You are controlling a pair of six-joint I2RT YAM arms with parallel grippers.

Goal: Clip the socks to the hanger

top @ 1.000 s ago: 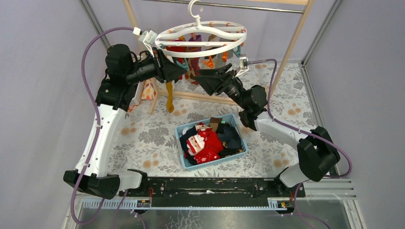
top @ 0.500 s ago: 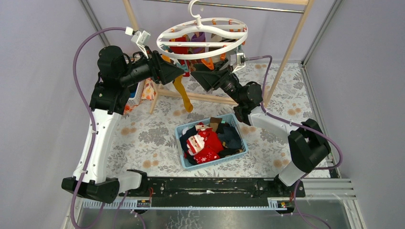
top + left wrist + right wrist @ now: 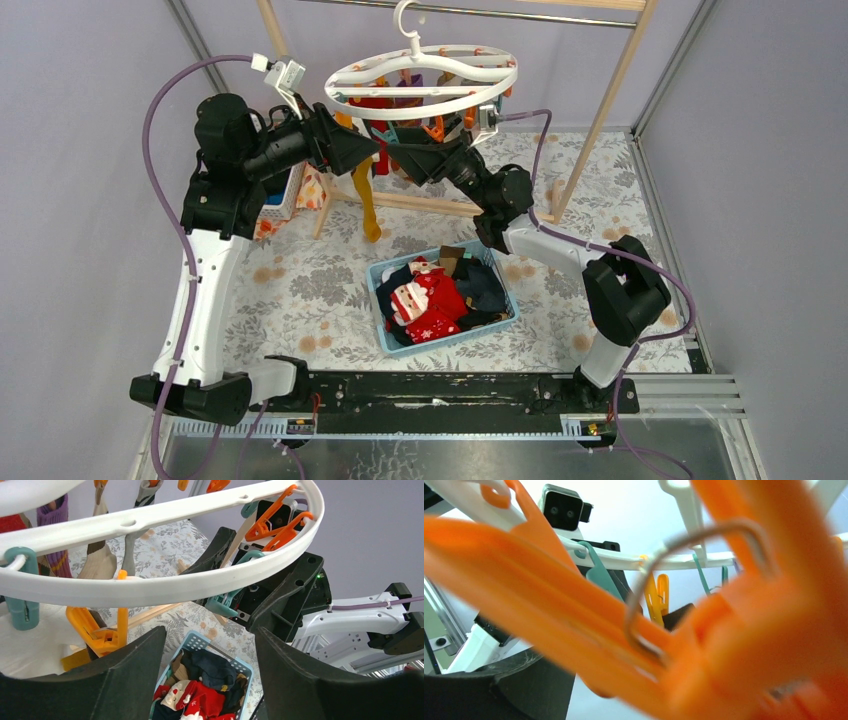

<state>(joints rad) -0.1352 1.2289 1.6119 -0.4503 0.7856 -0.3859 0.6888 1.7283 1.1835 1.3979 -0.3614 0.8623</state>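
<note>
The white round hanger hangs by its hook from the top rail, with orange and teal clips under it and several socks clipped on. A mustard sock dangles under its near left edge. My left gripper is up just below the ring, open and empty; the ring crosses above it and an orange clip hangs beside its left finger. My right gripper faces it under the ring. Its fingers stand apart around a teal clip. A blurred orange clip fills the right wrist view.
A blue basket full of red, navy and black socks sits mid-table and shows below in the left wrist view. The wooden rail frame stands behind. A small white basket sits by its left post.
Both arms have shifted left under the hanger; the right gripper moved up and left. The mustard sock swung right, then back left.
</note>
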